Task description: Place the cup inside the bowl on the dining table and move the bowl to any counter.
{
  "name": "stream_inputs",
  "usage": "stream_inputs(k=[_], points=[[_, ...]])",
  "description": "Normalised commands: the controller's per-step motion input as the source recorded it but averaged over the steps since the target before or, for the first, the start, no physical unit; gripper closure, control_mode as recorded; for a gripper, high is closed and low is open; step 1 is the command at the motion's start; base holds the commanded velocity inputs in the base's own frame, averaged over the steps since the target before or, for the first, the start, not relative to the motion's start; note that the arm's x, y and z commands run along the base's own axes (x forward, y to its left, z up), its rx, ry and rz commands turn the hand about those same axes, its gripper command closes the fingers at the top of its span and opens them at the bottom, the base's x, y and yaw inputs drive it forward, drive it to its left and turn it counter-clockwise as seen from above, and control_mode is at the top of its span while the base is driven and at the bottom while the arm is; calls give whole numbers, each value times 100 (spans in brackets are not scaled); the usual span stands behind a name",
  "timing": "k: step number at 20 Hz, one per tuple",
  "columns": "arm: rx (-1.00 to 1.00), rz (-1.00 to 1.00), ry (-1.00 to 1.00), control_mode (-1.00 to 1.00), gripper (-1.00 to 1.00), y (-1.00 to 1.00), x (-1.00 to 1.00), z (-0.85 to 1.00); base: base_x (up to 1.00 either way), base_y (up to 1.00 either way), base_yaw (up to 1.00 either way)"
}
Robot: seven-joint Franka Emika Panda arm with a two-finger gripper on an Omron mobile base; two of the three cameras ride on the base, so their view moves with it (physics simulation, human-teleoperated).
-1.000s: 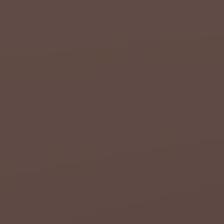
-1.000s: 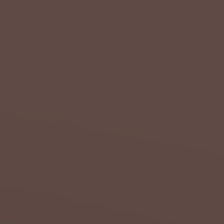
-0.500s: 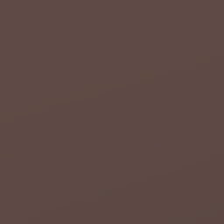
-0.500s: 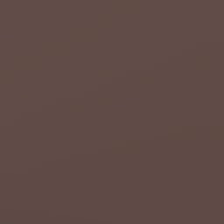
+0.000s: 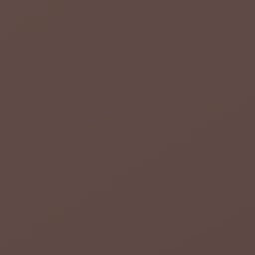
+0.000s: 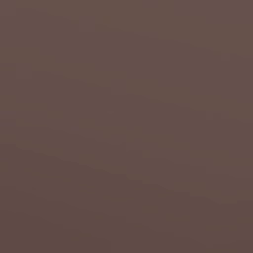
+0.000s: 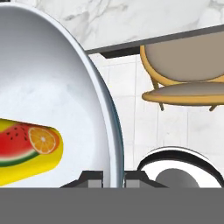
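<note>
Filling both base views, a uniform dull brown surface [image 5: 127, 127] offers no discernible detail. Hand view: the gripper [image 7: 113, 178] clamps the bowl [image 7: 52, 87] by its rim, one finger on each side of the wall. The cup [image 7: 30, 148] lies on its side within, long axis across the frame, left end cropped. Beyond: the dining table [image 7: 144, 17] edge, a tan chair [image 7: 183, 83].

The yellow cup [image 7: 26, 153] lies sideways inside the white bowl [image 7: 52, 87].
</note>
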Motion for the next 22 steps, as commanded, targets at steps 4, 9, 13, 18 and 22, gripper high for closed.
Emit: stream_inputs(k=[4,9,13,18,22], points=[[0,0,0,100,100,0,0,0,0,73,0],[0,0,0,100,100,0,0,0,0,76,0],[0,0,0,100,100,0,0,0,0,78,0],[0,0,0,100,100,0,0,0,0,80,0],[0,0,0,100,100,0,0,0,12,76,0]])
